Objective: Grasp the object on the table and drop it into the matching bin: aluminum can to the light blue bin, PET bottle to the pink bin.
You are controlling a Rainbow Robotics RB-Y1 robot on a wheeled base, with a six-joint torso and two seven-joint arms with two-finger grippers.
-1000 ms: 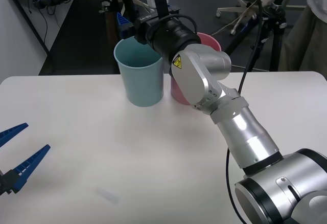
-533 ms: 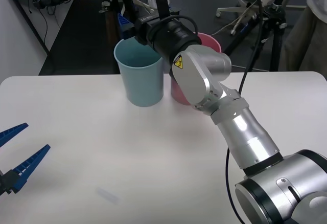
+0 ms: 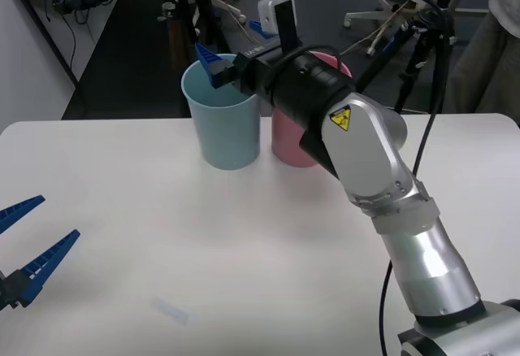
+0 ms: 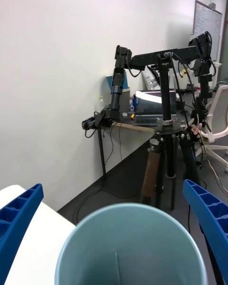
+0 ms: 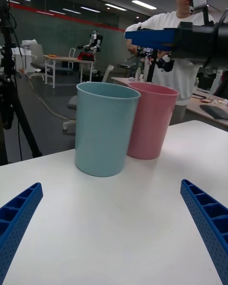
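Front view: right gripper (image 3: pixel 213 57) spread wide over upright light blue bin (image 3: pixel 223 122), can probably hidden.

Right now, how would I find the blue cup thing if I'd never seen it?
Look at the wide white table. At its far edge stand two tall plastic cup-shaped bins close together; the light blue bin is left of the pink bin, under the open right gripper.

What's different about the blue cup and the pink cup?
The light blue bin is blue; the pink bin is pink. The blue one stands toward the robot's left, the pink one close beside it on the right. The right pincer hangs open over the blue bin's mouth, not over the pink one, which the right arm partly hides. Both are tall, upright, tapering cups of like size on the white table.
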